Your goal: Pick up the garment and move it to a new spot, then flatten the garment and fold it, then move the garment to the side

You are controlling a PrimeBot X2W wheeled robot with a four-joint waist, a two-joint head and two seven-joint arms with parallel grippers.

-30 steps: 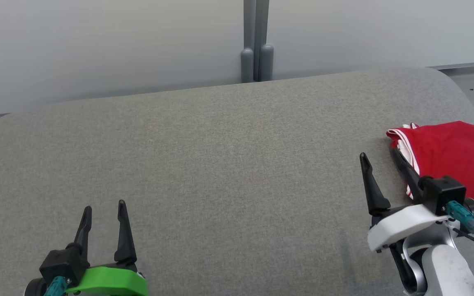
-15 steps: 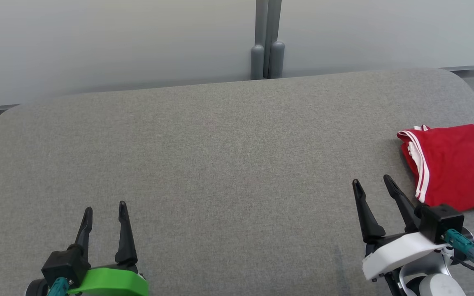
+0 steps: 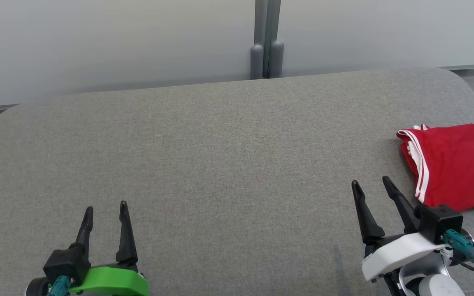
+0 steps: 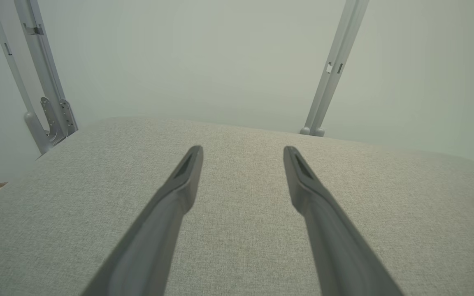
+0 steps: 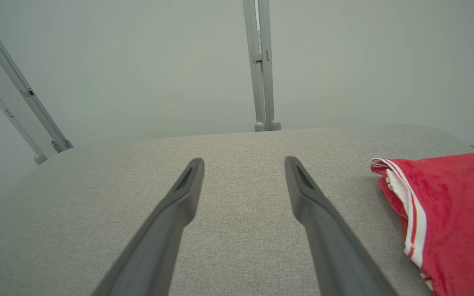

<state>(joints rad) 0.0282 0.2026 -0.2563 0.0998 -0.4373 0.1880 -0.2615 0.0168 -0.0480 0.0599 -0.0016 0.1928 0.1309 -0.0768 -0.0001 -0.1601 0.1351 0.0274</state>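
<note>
Right gripper (image 3: 370, 181) released, empty, just beside red garment (image 3: 455, 164) (white-striped edge nearest) lying at right edge of grey table (image 3: 220, 144); left gripper (image 3: 105, 206) likewise spread, well apart.

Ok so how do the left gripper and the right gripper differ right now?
The left gripper sits on a green mount; the right gripper sits on a white mount. The left gripper is far from the red garment, while the right gripper is close beside its white-striped edge. Both have two long dark fingers and stand open and empty over the grey padded surface.
</note>
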